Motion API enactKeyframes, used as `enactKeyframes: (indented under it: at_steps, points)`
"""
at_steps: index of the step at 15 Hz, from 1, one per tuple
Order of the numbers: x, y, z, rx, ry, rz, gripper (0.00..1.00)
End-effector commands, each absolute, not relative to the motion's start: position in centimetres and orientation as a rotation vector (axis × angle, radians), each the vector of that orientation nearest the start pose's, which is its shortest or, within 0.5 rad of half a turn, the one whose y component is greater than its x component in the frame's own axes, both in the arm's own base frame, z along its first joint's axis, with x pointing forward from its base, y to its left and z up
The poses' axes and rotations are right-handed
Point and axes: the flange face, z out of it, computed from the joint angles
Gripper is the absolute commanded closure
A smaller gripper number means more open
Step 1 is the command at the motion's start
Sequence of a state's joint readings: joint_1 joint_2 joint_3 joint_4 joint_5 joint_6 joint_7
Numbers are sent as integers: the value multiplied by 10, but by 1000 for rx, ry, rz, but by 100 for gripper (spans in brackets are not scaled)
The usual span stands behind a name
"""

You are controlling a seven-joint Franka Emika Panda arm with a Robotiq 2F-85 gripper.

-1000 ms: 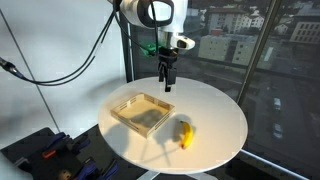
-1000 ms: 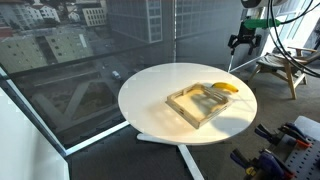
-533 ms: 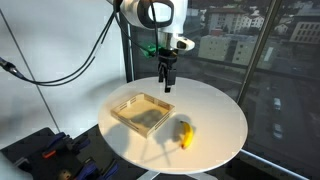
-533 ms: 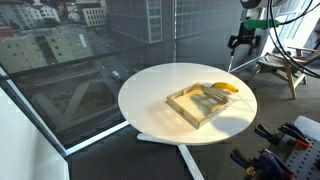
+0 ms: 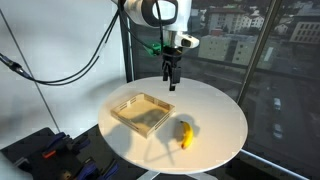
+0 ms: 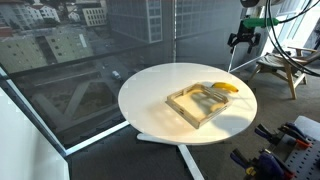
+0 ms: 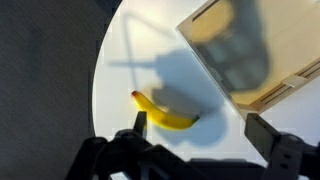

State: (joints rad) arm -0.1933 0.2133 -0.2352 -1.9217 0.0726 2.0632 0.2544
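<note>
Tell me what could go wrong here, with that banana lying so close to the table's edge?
The banana lies loose near the rim of the round table; a clumsy nudge from the tool might roll it off. The open tool hangs well above, so a misjudged descent could squash the soft fruit. The wooden tray sits nearby, so a finger could catch its wall.

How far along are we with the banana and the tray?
Done: nothing that shows. The banana lies on the table beside the wooden tray, not in it, and the tray looks empty. In hand: nothing. The pincer hangs open well above the table, apart from both. Left: any contact with the banana, which is not yet touched.
</note>
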Motion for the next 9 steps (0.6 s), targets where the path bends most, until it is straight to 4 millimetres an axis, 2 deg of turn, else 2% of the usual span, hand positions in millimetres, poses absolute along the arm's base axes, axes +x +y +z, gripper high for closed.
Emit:
enactKeyframes:
  at_steps: [1,9]
  points:
    - [560,-261,384,-2908,1154,70,0]
    - [572,-293,384,-2903,1217,40,0]
